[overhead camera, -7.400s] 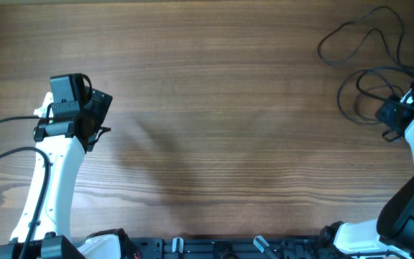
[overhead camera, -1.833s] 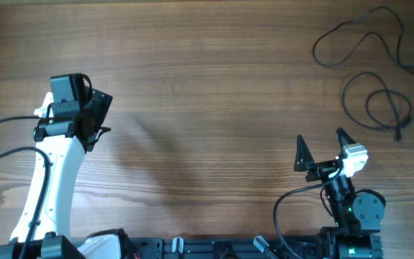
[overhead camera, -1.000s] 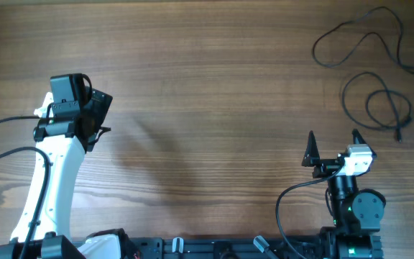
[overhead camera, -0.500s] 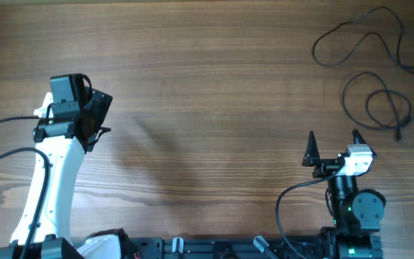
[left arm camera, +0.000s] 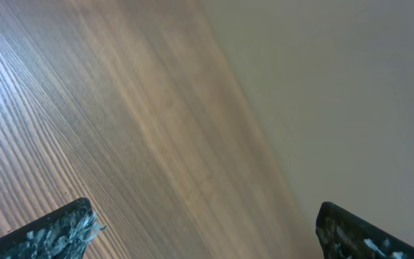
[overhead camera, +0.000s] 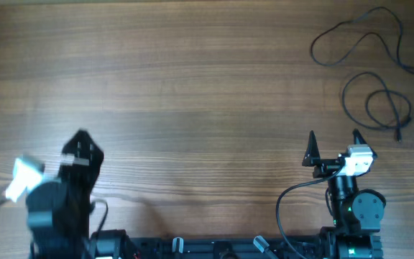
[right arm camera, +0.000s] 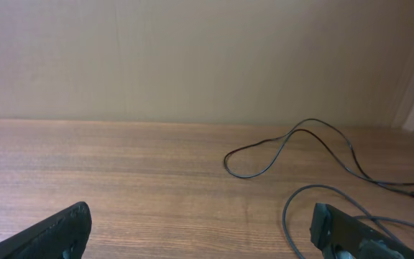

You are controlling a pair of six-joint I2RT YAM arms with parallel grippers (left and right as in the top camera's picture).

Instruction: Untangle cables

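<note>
At the far right corner of the brown wooden table, thin black cables lie in loose loops. Your right fingers and left fingers both stand wide and empty, well apart from them; pinch one strand only, near its plug.

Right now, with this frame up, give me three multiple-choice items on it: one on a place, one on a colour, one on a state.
1. Seen from overhead, where on the table do the cables lie?
A) top right
B) centre
C) bottom left

2. What colour are the cables?
A) white
B) black
C) red

3. How do the fingers of the right gripper stand?
A) shut on a cable
B) shut, empty
C) open, empty

Answers:
1 A, the loops lie in the top right of the overhead view.
2 B, every strand is black.
3 C, the fingers are spread with only bare wood between them, apart from the cables.
</note>
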